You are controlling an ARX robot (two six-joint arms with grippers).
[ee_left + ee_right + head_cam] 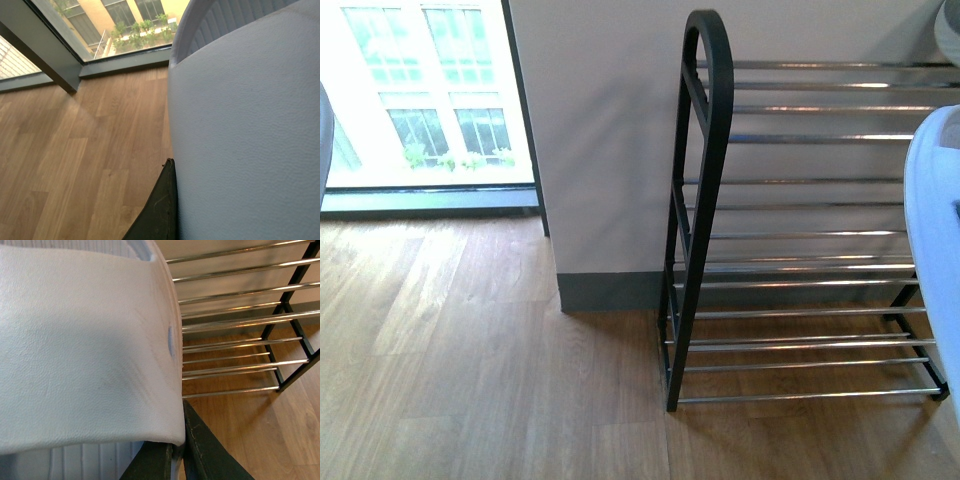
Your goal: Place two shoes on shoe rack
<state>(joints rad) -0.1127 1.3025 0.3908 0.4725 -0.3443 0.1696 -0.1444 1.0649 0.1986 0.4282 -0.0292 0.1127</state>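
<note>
Your right gripper (pixel 176 440) clamps a pale blue-white foam slide (pixel 932 260), long axis upright, in front of the black-framed chrome-rod shoe rack (pixel 705 150); the left gripper (pixel 167 190) is closed.

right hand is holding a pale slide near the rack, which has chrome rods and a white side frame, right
Not quite. The side frame of the rack is black, not white, as the front view shows. The rest stands: the right hand holds a pale slide near the rack, whose shelves are chrome rods.
</note>
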